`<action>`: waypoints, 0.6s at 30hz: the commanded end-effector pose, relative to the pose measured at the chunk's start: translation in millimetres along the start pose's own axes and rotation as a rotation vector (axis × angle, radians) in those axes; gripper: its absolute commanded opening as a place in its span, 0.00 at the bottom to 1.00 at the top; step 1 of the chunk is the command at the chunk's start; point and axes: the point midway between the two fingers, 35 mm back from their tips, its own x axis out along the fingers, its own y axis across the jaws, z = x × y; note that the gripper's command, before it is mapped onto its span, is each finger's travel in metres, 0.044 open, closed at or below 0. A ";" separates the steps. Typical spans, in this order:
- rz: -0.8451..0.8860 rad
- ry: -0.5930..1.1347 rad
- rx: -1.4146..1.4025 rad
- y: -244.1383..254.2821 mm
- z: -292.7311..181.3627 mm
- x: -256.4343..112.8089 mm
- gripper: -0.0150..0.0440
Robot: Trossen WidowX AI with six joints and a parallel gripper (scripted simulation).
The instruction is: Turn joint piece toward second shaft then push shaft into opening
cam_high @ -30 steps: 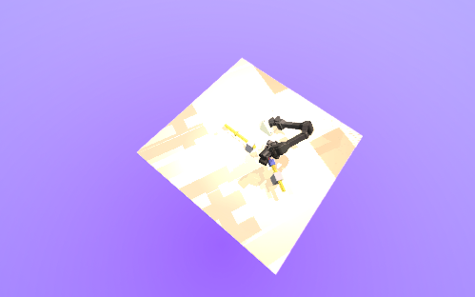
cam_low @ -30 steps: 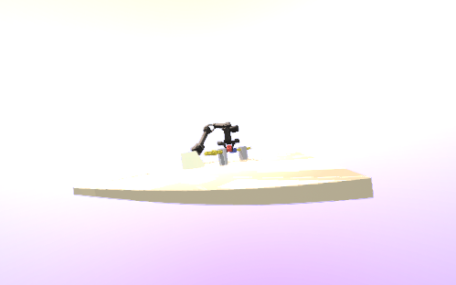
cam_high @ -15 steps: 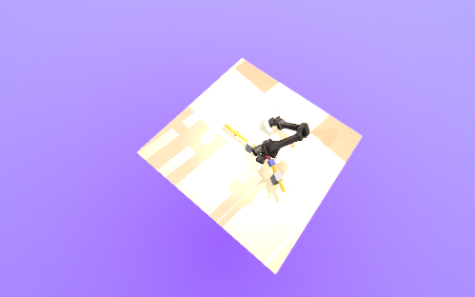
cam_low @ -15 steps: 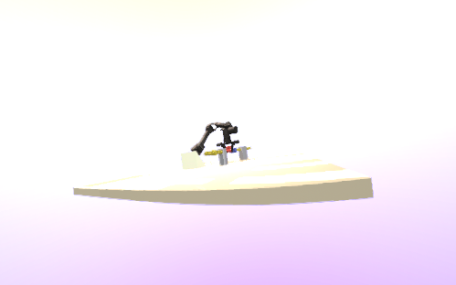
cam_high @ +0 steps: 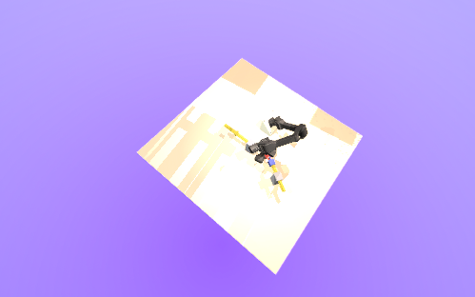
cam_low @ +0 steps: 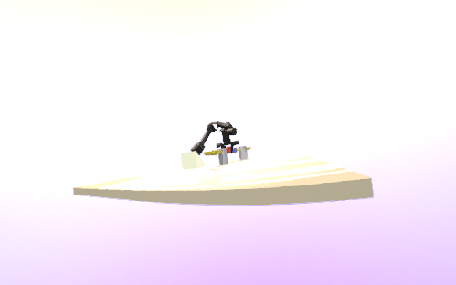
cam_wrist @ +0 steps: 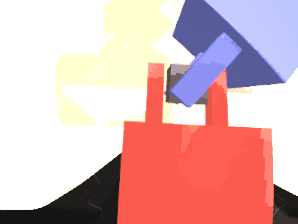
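Observation:
The red joint piece (cam_high: 267, 156) (cam_low: 229, 149) (cam_wrist: 195, 170) hangs by two prongs on a dark cross piece (cam_wrist: 174, 85) at the blue fork (cam_high: 271, 162) (cam_low: 235, 150) (cam_wrist: 250, 35). My gripper (cam_wrist: 171, 155) is shut on the red joint piece, with a black finger at each side of it. The blue fork ends the fixed yellow shaft (cam_high: 282, 187), held in a grey block (cam_high: 276, 178) (cam_low: 243, 153). The second yellow shaft (cam_high: 236, 133) (cam_low: 213, 153) runs to the other grey block (cam_low: 223, 157). The piece's opening is in view.
The arm (cam_high: 287, 138) (cam_low: 206, 138) reaches over the parts from its base side. A pale box (cam_high: 266, 127) (cam_low: 190, 161) stands near the arm's base. Patchy light and shadow cover the table top (cam_high: 178, 171).

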 end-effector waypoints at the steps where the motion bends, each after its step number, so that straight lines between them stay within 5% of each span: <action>1: -0.001 -0.012 0.005 0.2 -0.2 0.5 0.25; 18: -0.001 -0.009 0.002 0.1 -0.2 0.4 0.25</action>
